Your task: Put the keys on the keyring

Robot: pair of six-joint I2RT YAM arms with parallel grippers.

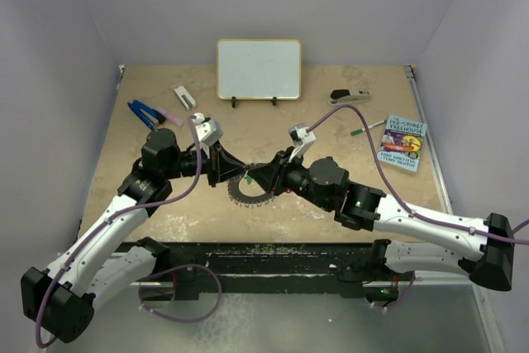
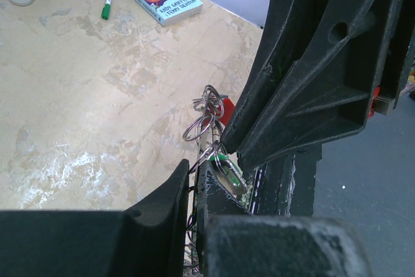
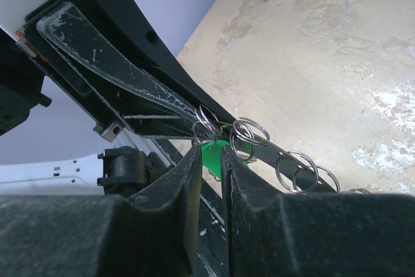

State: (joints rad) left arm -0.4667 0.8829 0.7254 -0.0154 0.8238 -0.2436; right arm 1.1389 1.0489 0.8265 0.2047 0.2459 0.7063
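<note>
Surface: counter [image 1: 165, 204], mottled beige, stone-look, matt, with whitish scuffed patches toward the near edge. Room: pale lavender walls [image 1: 58, 39] on three sides. At the back, white rectangular board [image 1: 258, 69] in a wood-coloured frame, upright on small black feet. Right of it, dark grey stapler [image 1: 350, 96], green-capped pen [image 1: 357, 131] and colourful paperback book [image 1: 402, 143]. Far left, blue-handled hand tool [image 1: 142, 111].

Large flat black keyring [image 1: 248, 193], rim fringed with jagged small metal pieces: mid-counter, between the two claw tips. From above a flattened oval, long axis left to right, fringe toward the near edge. Contact of lower rim with counter: cannot tell.

State, left claw [image 2: 196, 180]: black ribbed plastic, closed tight, nipping the rim of the keyring, thin wire showing in the slit.

State, right claw [image 3: 209, 157]: nearly together, at the plastic head of the tiny green-headed key [image 3: 214, 152]. Shank hidden, long axis unreadable.

Tiny red-headed key [image 2: 228, 112]: among small round wire split rings [image 3: 249, 133], just beside the body of the right claw. Pointing direction not resolved.
</note>
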